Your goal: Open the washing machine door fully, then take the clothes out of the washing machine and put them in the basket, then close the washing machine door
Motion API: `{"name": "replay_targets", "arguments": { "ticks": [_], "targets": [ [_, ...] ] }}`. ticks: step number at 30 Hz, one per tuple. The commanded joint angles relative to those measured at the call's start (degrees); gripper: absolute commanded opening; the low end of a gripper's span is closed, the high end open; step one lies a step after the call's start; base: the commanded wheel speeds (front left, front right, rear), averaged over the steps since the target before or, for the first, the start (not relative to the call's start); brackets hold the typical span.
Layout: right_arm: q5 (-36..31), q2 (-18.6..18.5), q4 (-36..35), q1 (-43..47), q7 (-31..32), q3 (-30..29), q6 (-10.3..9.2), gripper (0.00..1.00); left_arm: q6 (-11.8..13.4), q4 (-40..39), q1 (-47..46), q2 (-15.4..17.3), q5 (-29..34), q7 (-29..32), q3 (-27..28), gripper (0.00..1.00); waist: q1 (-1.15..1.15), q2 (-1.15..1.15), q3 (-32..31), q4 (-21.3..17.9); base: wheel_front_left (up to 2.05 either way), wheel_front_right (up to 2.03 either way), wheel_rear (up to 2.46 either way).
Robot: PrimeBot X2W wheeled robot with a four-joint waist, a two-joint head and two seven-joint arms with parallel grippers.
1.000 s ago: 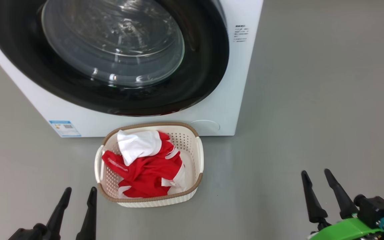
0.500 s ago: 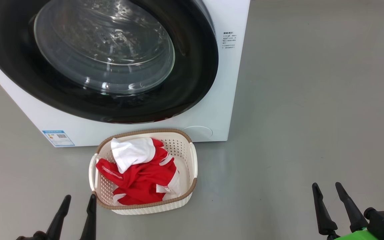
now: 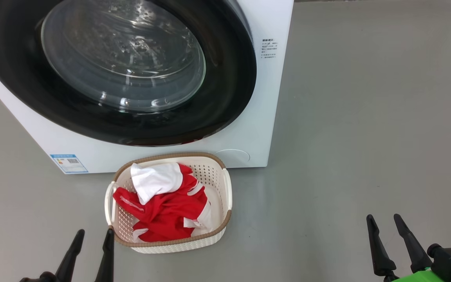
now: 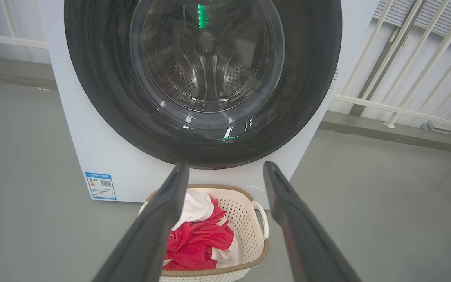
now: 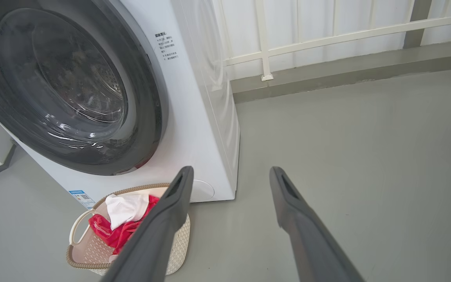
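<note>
The washing machine [image 3: 257,129] is a white box, and the washing machine door [image 3: 229,78], with its black rim and glass bowl, lies shut flat against its front. On the floor just before it stands the cream basket [image 3: 213,172], with the red and white clothes [image 3: 166,211] piled inside. My left gripper [image 3: 94,232] is open and empty by the basket's near left corner. My right gripper [image 3: 383,216] is open and empty over bare floor far to the right. The left wrist view looks past the left gripper [image 4: 226,165] at the door [image 4: 307,78], basket [image 4: 245,207] and clothes [image 4: 198,243].
Grey floor [image 3: 366,117] spreads wide to the right of the machine. A white railing [image 5: 327,37] and a raised kerb [image 5: 347,70] run behind it. A blue sticker [image 3: 69,163] sits low on the machine's front left.
The head camera shifted early in the second, moving the whole picture slightly down and left. Both grippers stay open, the right one a little lower and further right in view.
</note>
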Motion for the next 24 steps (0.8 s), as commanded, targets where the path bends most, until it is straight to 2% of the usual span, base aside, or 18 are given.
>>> {"name": "replay_targets", "arguments": {
  "ticks": [1,5,6,13,17,24],
  "targets": [
    [-0.04,-0.48,-1.31,-0.66,-0.21,1.11,-0.05,1.0,-0.31,-1.27,-0.26,1.11,-0.5,-0.52,1.7,1.0,0.0,0.0,0.05,-0.02,0.0,0.0,0.0],
    [-0.12,-0.43,-1.34,-0.74,-0.21,1.37,-0.05,1.0,-0.31,-1.38,-0.25,1.51,-0.9,-0.52,1.65,1.0,0.0,0.0,0.1,-0.1,0.0,0.0,0.0],
    [0.01,0.22,0.15,-0.01,0.0,0.15,0.0,0.0,0.02,0.12,-0.01,0.19,-0.41,0.03,-0.19,0.0,0.0,0.0,0.09,-0.08,0.0,0.0,0.0],
    [1.66,1.09,3.05,-0.15,0.54,0.34,0.0,0.0,0.08,3.12,-0.16,-1.46,-1.99,0.74,-0.87,0.0,0.01,0.0,0.04,-0.12,0.0,0.0,0.0],
    [4.04,0.95,2.94,-0.45,1.13,0.35,0.0,0.0,0.07,3.18,-0.39,-1.51,-4.31,1.32,-0.71,0.0,0.13,0.0,-0.26,-0.2,0.0,0.0,0.0],
    [8.17,0.71,2.93,-1.22,2.15,0.35,-0.01,0.0,0.05,3.5,-1.04,-1.61,-8.32,2.33,-0.44,0.0,0.0,0.0,-0.38,-0.33,0.0,0.0,0.0]
  ]
}}
